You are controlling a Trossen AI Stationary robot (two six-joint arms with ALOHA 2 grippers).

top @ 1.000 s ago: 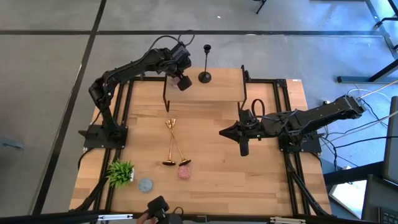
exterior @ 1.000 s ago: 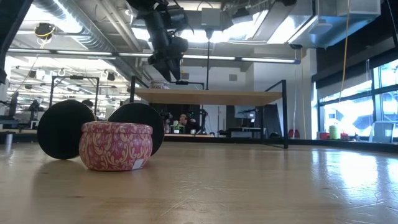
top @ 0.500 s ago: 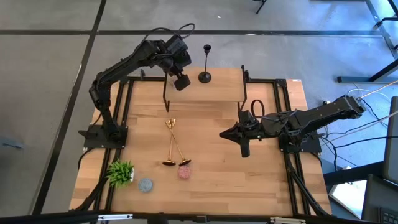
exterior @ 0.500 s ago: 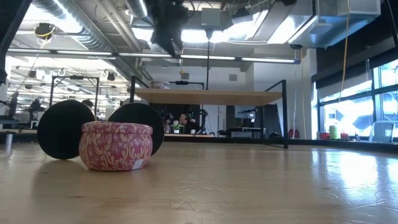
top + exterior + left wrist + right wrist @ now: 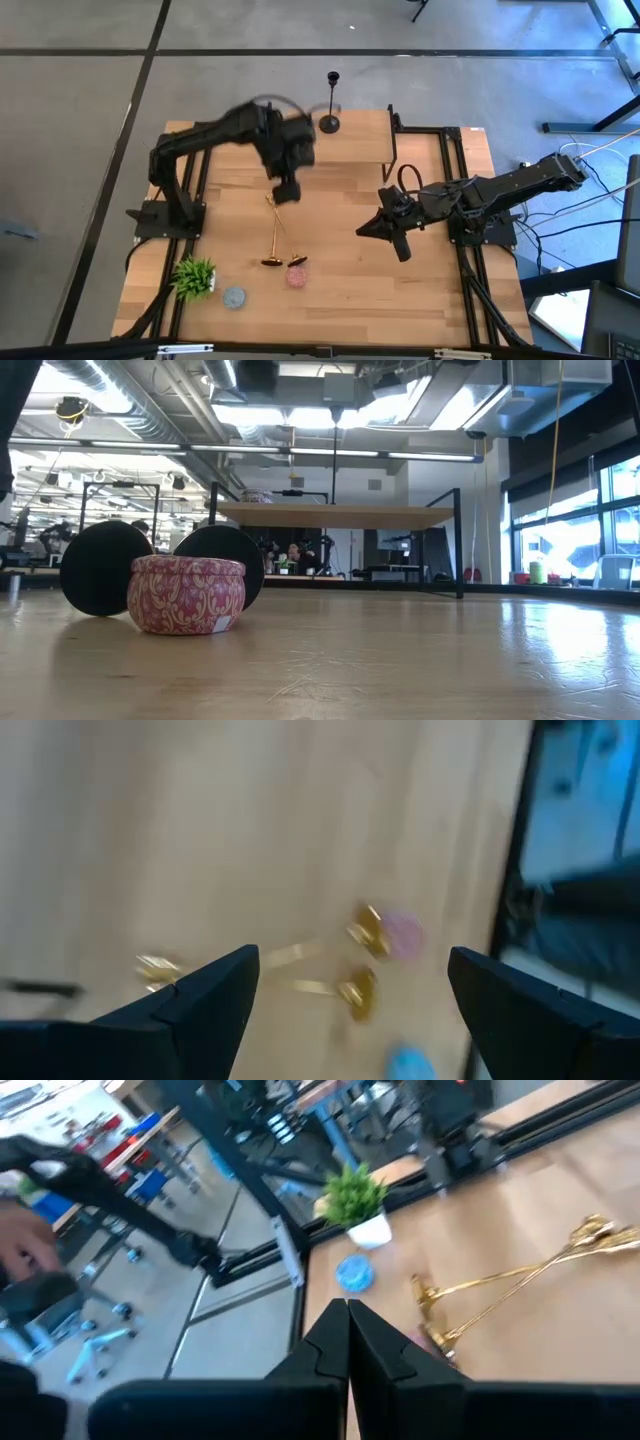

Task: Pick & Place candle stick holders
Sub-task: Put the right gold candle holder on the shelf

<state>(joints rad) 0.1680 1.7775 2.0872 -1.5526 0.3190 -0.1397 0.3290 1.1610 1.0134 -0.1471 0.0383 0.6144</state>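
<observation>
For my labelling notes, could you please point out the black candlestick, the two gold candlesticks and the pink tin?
black candlestick [image 5: 329,123]: high view, on its round base.
gold candlesticks [image 5: 277,232]: high view, where the lying stems cross.
pink tin [image 5: 187,594]: low view, on its patterned side.

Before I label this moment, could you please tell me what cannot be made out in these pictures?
- Left gripper: blurred in the high view.
- Two gold candlesticks: low view shows only their dark round bases, stems behind the pink tin; left wrist view blurs them.
- Black candlestick: cup too small to read.
- Right gripper: shut; nothing seen between its fingers.
</observation>
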